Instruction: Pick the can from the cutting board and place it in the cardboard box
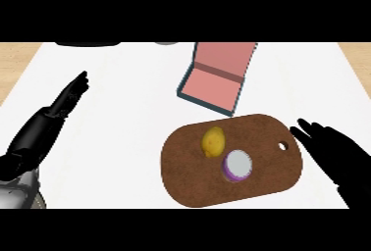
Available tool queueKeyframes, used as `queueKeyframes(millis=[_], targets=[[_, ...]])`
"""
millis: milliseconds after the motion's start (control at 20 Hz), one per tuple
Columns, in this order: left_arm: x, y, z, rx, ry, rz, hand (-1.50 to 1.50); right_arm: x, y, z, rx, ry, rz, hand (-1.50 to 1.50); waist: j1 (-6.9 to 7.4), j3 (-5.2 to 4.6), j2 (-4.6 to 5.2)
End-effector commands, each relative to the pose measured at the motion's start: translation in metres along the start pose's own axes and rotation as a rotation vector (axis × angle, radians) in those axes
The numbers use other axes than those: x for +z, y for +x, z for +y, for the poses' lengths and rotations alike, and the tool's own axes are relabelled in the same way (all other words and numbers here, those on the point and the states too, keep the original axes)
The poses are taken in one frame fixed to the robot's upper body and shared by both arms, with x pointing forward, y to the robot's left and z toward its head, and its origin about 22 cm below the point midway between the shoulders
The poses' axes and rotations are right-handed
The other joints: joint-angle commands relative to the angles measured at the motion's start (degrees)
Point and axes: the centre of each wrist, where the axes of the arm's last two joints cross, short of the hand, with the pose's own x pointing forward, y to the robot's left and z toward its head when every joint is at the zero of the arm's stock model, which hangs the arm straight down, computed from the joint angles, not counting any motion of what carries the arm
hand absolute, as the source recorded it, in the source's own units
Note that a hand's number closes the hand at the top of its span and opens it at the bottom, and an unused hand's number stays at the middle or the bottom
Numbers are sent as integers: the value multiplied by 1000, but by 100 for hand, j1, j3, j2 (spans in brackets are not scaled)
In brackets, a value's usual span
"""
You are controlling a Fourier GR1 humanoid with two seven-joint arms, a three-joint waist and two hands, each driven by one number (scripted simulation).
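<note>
The black right hand (340,157) at the lower right is released, fingers straight, just beside the brown rounded wooden cutting board (253,132). The black left hand (62,105) rests open at the left. The pink cardboard box (214,81) stands above centre. The purple can (238,165) lies on the board, near a yellow lemon (213,141).

Purple can (238,165) upright on brown cutting board (196,171); pink box (214,81) beyond.

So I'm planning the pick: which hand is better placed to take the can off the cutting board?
The right hand. It hovers open just past the cutting board's right edge, close to the can. The left hand is open far to the left, with bare counter and the lemon between it and the can.
</note>
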Motion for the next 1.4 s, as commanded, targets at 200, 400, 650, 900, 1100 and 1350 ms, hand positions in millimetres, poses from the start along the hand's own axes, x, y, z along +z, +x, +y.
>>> queueKeyframes(millis=[200,400,650,900,1100,1350], targets=[[-9,-11,-21,42,-52,12,0,5,43,12,114,144,110,-150,4,-107,83],[-20,-14,-9,39,-36,20,0,-26,59,25,96,173,167,-150,17,-93,85],[-5,-31,-9,66,-39,37,0,-35,86,49,84,209,189,-150,-11,-88,45],[-18,-27,-28,71,-34,33,0,-57,100,63,142,165,220,-150,-74,-79,45],[-18,-23,-25,50,-16,43,0,-71,104,67,157,157,245,-150,-93,-72,43],[-20,-20,-15,60,-31,46,0,-84,103,79,176,184,254,-150,-105,-66,44]])
